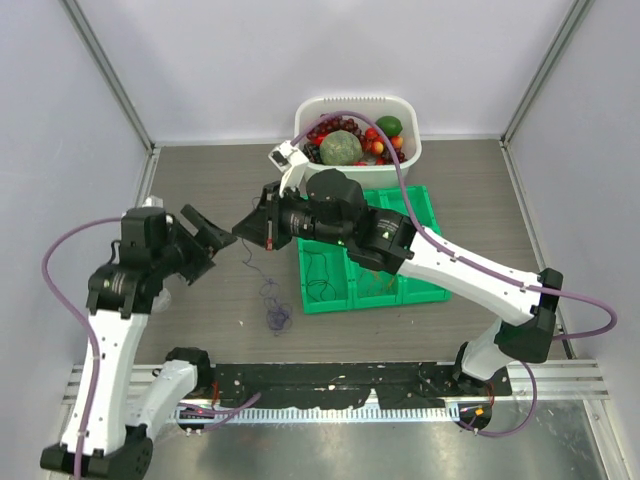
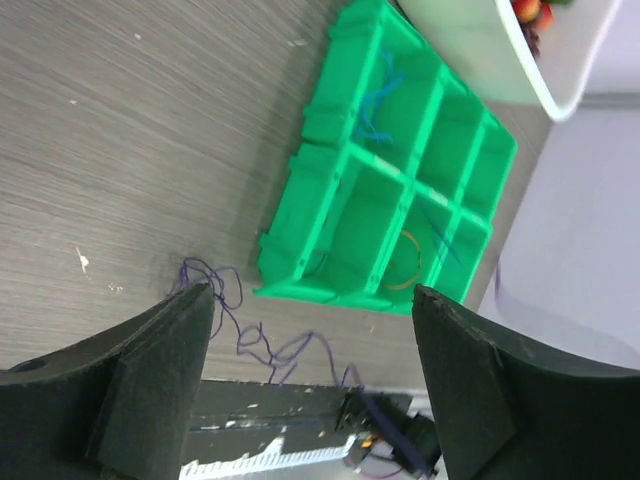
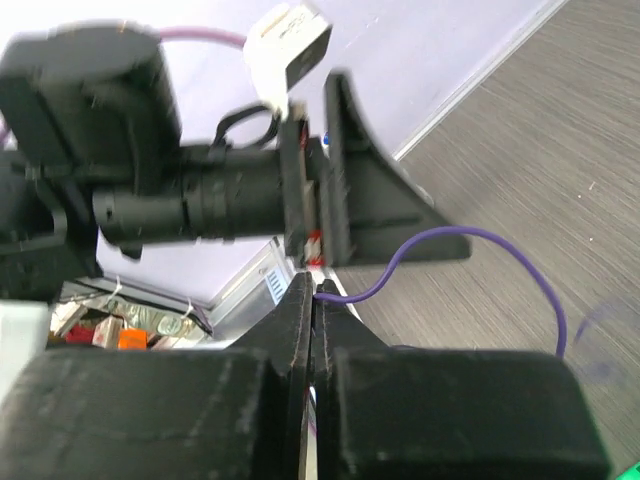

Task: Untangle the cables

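Between right jaws, clamped shut: purple cable [image 3: 470, 231], looping down to tabletop [image 1: 200, 185]. Left jaws wide open, just beside, off cable. Gripped end hidden.

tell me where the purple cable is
In the top view the purple cable lies bunched on the table left of the green tray, one strand pinched in the right gripper.
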`<control>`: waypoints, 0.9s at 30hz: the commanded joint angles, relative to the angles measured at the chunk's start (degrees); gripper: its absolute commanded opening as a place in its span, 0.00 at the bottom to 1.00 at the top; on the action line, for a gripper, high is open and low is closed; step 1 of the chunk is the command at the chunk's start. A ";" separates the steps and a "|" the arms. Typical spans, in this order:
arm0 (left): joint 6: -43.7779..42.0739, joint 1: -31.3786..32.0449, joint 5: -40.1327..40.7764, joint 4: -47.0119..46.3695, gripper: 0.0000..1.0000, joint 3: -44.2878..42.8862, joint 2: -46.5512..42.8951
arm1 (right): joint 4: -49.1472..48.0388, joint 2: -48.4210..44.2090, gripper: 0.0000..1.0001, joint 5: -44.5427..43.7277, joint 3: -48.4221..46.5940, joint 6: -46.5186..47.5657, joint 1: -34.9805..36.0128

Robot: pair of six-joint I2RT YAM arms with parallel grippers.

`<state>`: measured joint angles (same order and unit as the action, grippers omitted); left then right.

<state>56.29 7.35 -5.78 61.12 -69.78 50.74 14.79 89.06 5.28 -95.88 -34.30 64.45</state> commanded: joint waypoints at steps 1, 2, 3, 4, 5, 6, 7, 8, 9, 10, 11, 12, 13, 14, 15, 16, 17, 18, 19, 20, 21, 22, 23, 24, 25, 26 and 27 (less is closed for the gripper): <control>-5.31 -0.41 -10.29 -10.48 0.75 7.44 -10.37 | 1.21 -0.11 0.01 -4.13 -4.40 -2.78 -0.02; -4.97 -0.41 -10.74 -11.80 0.70 9.64 -13.97 | 1.21 -0.11 0.01 -4.40 -4.67 -3.13 -0.02; -4.53 -0.41 -11.44 -12.77 0.67 11.66 -15.92 | 1.21 -0.02 0.01 -4.49 -4.93 -3.31 -0.11; -4.00 -0.41 -11.97 -13.74 0.66 13.34 -19.33 | 1.21 0.06 0.01 -4.66 -5.37 -3.31 -0.11; -3.39 -0.41 -11.97 -13.75 0.66 15.09 -21.28 | 1.12 0.41 0.01 -4.75 -5.64 -3.57 -0.28; -2.60 -0.41 -11.80 -13.23 0.67 16.07 -23.21 | 1.12 0.59 0.01 -4.84 -6.16 -3.49 -0.20; -2.07 -0.32 -11.97 -12.87 0.67 17.47 -24.62 | 1.03 1.03 0.01 -4.93 -6.34 -3.58 -0.28; -1.54 -0.32 -12.49 -12.70 0.68 18.35 -25.94 | 1.03 1.29 0.01 -5.01 -7.04 -4.01 -0.37; -1.28 -0.41 -13.37 -12.87 0.69 19.06 -26.91 | 1.03 1.64 0.01 -5.01 -7.39 -4.02 -0.37; -1.27 -0.41 -14.42 -13.39 0.70 19.94 -27.71 | 1.03 1.91 0.01 -4.84 -8.27 -4.19 -0.46; -1.27 -0.41 -15.56 -13.75 0.73 20.64 -28.15 | 1.03 2.26 0.01 -4.75 -8.71 -4.37 -0.46; -1.36 -0.41 -16.62 -14.53 0.78 21.52 -28.59 | 1.03 2.52 0.01 -4.75 -9.41 -4.54 -0.46; -1.45 -0.41 -18.20 -15.93 0.86 22.66 -28.85 | 1.03 2.61 0.01 -4.58 -9.68 -4.72 -0.46; -1.71 -0.41 -20.04 -17.95 0.92 23.63 -29.03 | 1.03 3.14 0.01 -4.40 -10.38 -4.72 -0.46; -2.32 -0.32 -21.71 -19.19 0.96 24.07 -28.86 | 1.03 3.32 0.01 -4.05 -10.73 -5.15 -0.37; -3.28 -0.32 -22.69 -19.98 0.98 24.34 -28.33 | 1.03 3.75 0.01 -3.87 -11.34 -5.51 -0.46; -4.69 -0.41 -23.13 -20.43 0.99 24.16 -27.81 | 1.03 3.93 0.01 -3.44 -11.79 -5.51 -0.46; -6.27 -0.41 -23.66 -20.69 0.99 23.90 -27.28 | 0.95 4.37 0.01 -3.26 -12.23 -5.95 -0.46; -9.07 -0.41 -24.45 -20.95 0.99 23.38 -26.40 | 0.95 4.55 0.01 -3.08 -12.40 -5.95 -0.46; -11.01 -0.32 -24.80 -21.04 0.99 22.68 -25.61 | 0.77 4.98 0.01 -3.08 -12.84 -6.38 -0.46; -12.42 -0.41 -25.07 -21.91 0.98 22.41 -25.26 | 0.68 5.07 0.01 -3.08 -13.02 -6.39 -0.46; -13.83 -0.41 -24.98 -23.58 0.98 22.58 -24.99 | 0.42 5.51 0.01 -2.99 -13.37 -6.91 -0.46; -14.54 -0.41 -24.37 -25.33 0.98 23.19 -24.90 | 0.24 5.60 0.01 -2.91 -13.55 -7.26 -0.55; -15.15 -0.41 -22.97 -26.40 0.96 23.54 -24.64 | -0.19 6.12 0.01 -2.82 -14.07 -7.62 -0.46; -15.51 -0.41 -22.26 -28.06 0.93 24.16 -24.29 | -0.37 6.39 0.01 -2.47 -14.25 -7.97 -0.46; -15.34 -0.41 -22.17 -30.25 0.90 25.21 -23.59 | -0.81 6.83 0.01 -2.38 -14.95 -8.49 -0.46; -14.55 -0.41 -22.17 -31.93 0.86 25.91 -22.63 | -0.99 6.92 0.01 -2.03 -15.22 -8.76 -0.46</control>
<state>45.25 7.35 -27.46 39.97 -45.45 26.11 17.58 95.33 2.24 -107.20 -40.82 64.05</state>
